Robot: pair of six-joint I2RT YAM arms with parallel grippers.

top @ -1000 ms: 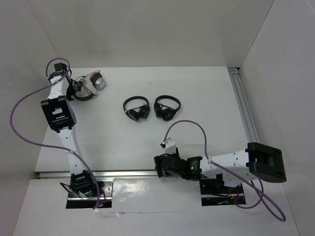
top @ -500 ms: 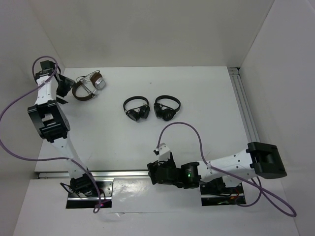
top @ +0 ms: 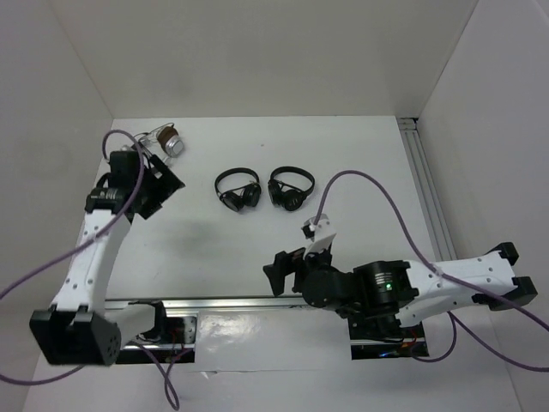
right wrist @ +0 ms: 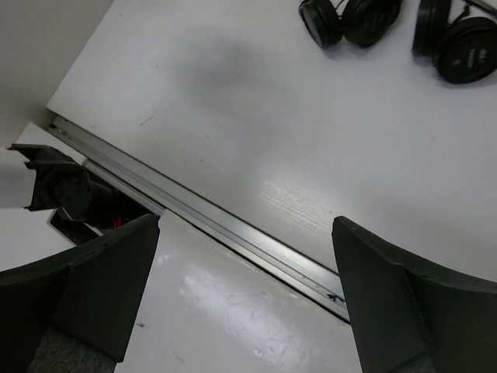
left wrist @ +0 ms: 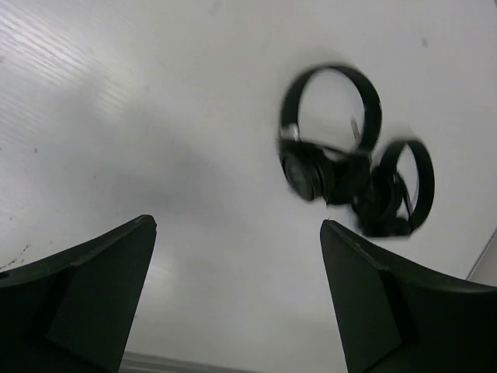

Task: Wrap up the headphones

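The headphones (top: 172,143) are partly hidden behind left arm (top: 110,225). Two black sets are counted: left black set (top: 249,196), right black set (top: 292,199). Fingers of left gripper (left wrist: 237,299) and right gripper (right wrist: 247,299) are held apart.

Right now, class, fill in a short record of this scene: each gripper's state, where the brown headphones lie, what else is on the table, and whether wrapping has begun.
left gripper: open, empty, above bare table
right gripper: open, empty, over the table's near edge
brown headphones: far left corner, partly hidden by the left arm
black headphones: two pairs, side by side mid-table, untouched
wrapping: not begun; neither gripper holds anything
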